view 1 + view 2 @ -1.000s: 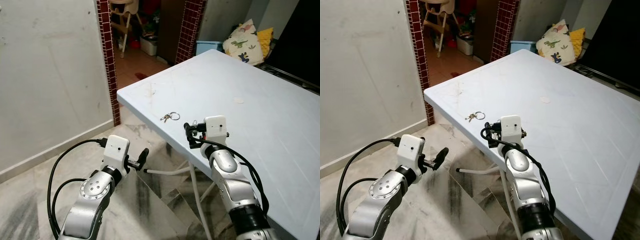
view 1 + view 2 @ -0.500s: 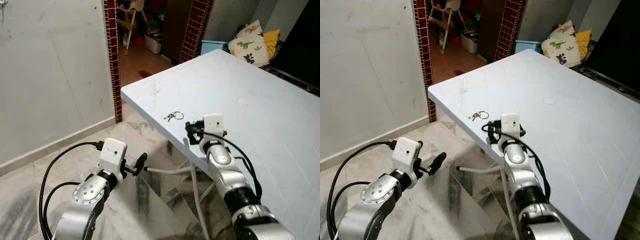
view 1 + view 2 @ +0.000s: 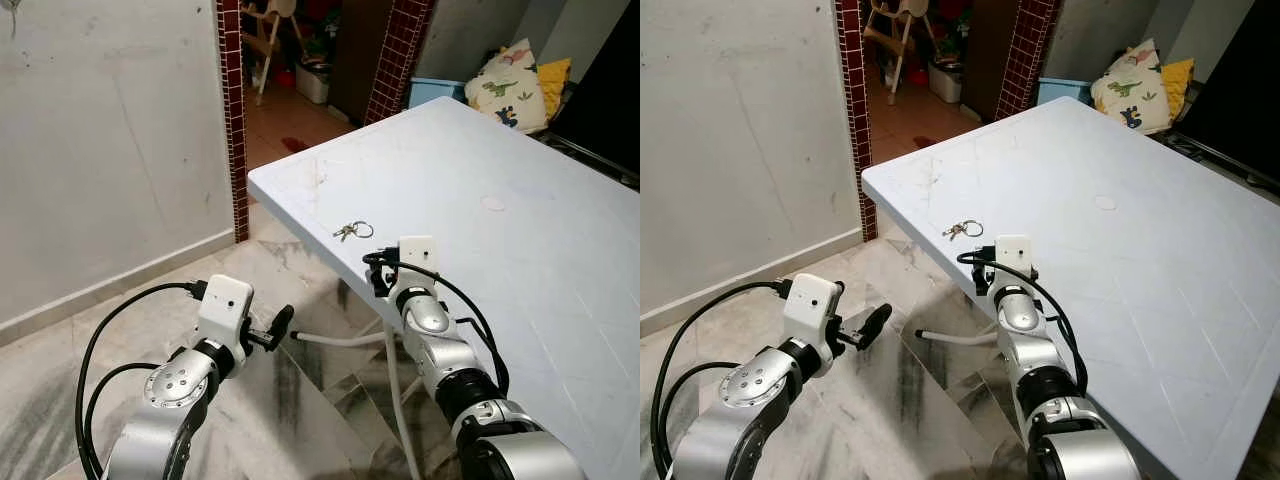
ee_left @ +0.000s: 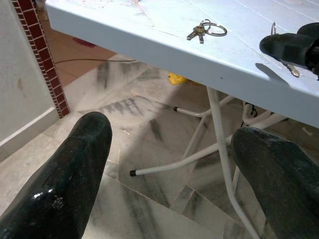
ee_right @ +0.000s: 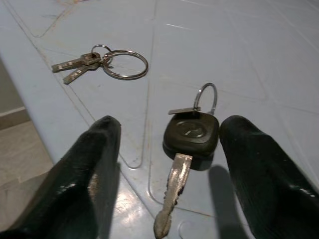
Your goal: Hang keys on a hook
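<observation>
A ring with two small silver keys lies near the front edge of the pale blue table. It also shows in the right wrist view as the silver keys. A second key with a black head and its own small ring lies flat on the table. My right gripper stands open with one finger on each side of it, not touching. In the head view that right gripper sits at the table's edge. My left gripper hangs open just above table height over the floor, holding nothing.
White table legs run under the tabletop over the marble floor. A white wall stands at the left, with a small metal fitting at its top. A red brick doorway and pillows lie beyond.
The head view has shifted a little. My right arm has dropped lower and its gripper has come down to the table edge around the black key. The left arm holds its place.
</observation>
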You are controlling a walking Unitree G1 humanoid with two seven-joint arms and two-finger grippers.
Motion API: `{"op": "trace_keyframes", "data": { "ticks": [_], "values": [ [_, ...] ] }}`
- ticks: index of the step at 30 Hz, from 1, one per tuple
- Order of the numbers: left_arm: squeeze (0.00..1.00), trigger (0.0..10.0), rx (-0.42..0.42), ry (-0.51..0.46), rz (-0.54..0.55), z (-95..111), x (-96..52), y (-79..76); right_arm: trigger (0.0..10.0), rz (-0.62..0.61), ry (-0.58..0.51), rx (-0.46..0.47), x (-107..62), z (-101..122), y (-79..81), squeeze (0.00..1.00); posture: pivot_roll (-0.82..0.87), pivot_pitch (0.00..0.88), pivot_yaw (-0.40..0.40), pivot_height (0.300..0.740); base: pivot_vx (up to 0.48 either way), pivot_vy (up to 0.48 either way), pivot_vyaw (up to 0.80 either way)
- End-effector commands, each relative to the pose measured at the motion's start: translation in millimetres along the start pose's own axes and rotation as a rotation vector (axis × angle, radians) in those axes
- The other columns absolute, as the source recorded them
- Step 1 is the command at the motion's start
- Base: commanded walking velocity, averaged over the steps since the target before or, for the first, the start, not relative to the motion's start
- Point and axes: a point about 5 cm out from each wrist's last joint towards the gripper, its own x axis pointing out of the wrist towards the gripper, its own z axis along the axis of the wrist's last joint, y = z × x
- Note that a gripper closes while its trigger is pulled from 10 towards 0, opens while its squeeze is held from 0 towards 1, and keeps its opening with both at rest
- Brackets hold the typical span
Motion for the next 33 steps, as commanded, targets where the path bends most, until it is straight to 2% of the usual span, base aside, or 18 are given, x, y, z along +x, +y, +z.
{"op": "trace_keyframes", "data": {
  "ticks": [1,2,6,7,8,9,10,11,13,16,17,19,20,22,23,30,31,33],
  "values": [
    [0.0,10.0,-0.001,-0.013,-0.009,4,0.6,-3.0,8.4,-0.018,-0.005,-0.012,1.2,2,-2.2,0.0,0.25,0.007,-0.121,0.74,0.0,0.0,0.0],
    [0.0,10.0,-0.001,-0.014,-0.009,5,1.2,-3.2,10.0,-0.021,-0.003,-0.007,1.2,1,-2.3,0.0,0.25,0.006,-0.12,0.74,0.0,0.0,0.0],
    [0.0,10.0,-0.002,-0.012,-0.011,5,1.7,-4.0,9.8,-0.026,0.008,-0.014,1.3,-1,-2.2,0.0,0.25,0.006,-0.119,0.74,0.0,0.0,0.0],
    [0.0,10.0,-0.002,-0.011,-0.012,5,1.6,-4.5,8.1,-0.027,0.008,-0.014,1.4,-1,-1.9,0.0,0.25,0.006,-0.118,0.74,0.0,0.0,0.0],
    [0.0,10.0,-0.002,-0.011,-0.013,4,1.6,-4.7,8.1,-0.028,0.007,-0.015,1.4,-1,-1.7,0.0,0.25,0.006,-0.118,0.74,0.0,0.0,0.0],
    [0.0,10.0,-0.002,-0.01,-0.013,4,1.5,-4.9,4.9,-0.031,0.008,-0.018,1.4,-1,-1.5,0.0,0.25,0.005,-0.118,0.74,0.0,0.0,0.0],
    [0.0,10.0,-0.002,-0.008,-0.014,4,1.6,-5.0,3.0,-0.036,0.016,-0.017,1.7,-1,-0.5,0.0,0.25,0.005,-0.118,0.74,0.0,0.0,0.0],
    [0.0,10.0,-0.002,-0.008,-0.014,4,1.7,-5.1,3.5,-0.039,0.02,-0.021,2.0,-1,0.2,0.0,0.25,0.005,-0.118,0.74,0.0,0.0,0.0],
    [0.0,10.0,-0.001,-0.008,-0.015,4,1.7,-5.4,6.7,-0.038,0.026,-0.019,2.2,-1,1.9,0.0,0.25,0.006,-0.118,0.74,0.0,0.0,0.0],
    [0.0,10.0,-0.001,-0.008,-0.015,4,2.0,-5.5,3.3,-0.037,0.029,-0.012,2.5,-1,4.5,0.0,0.25,0.006,-0.118,0.74,0.0,0.0,0.0],
    [0.0,10.0,-0.001,-0.007,-0.015,4,2.1,-5.6,0.2,-0.035,0.028,-0.006,2.7,0,5.6,0.0,0.25,0.006,-0.118,0.74,0.0,0.0,0.0],
    [0.0,10.0,-0.001,-0.007,-0.016,4,2.2,-5.7,0.0,-0.036,0.024,-0.006,3.1,1,6.7,0.0,0.25,0.006,-0.118,0.74,0.0,0.0,0.0],
    [0.0,10.0,-0.001,-0.008,-0.017,4,2.5,-5.9,2.8,-0.037,0.022,-0.009,3.4,2,7.0,0.0,0.25,0.006,-0.118,0.74,0.0,0.0,0.0],
    [0.0,10.0,-0.002,-0.008,-0.017,4,2.6,-6.1,2.8,-0.038,0.022,-0.011,3.5,2,7.1,0.0,0.25,0.006,-0.118,0.74,0.0,0.0,0.0],
    [0.0,10.0,-0.002,-0.008,-0.018,4,2.6,-6.2,10.0,-0.055,0.026,-0.021,3.8,2,5.6,0.0,0.25,0.002,-0.119,0.74,0.0,0.0,0.0],
    [0.0,10.0,0.0,-0.007,-0.018,4,2.1,-6.0,10.0,-0.117,0.0,-0.023,4.8,6,-1.5,0.0,0.26,0.0,-0.115,0.74,0.0,0.0,0.0],
    [0.0,10.0,0.0,-0.007,-0.018,4,2.1,-6.1,10.0,-0.121,-0.016,-0.028,4.9,8,-1.8,0.91,0.26,0.0,-0.115,0.74,0.0,0.0,0.0],
    [0.0,10.0,0.001,-0.007,-0.019,4,2.3,-6.2,10.0,-0.118,-0.024,-0.025,5.1,9,-1.2,1.0,0.26,0.0,-0.116,0.74,0.0,0.0,0.0]
  ]
}}
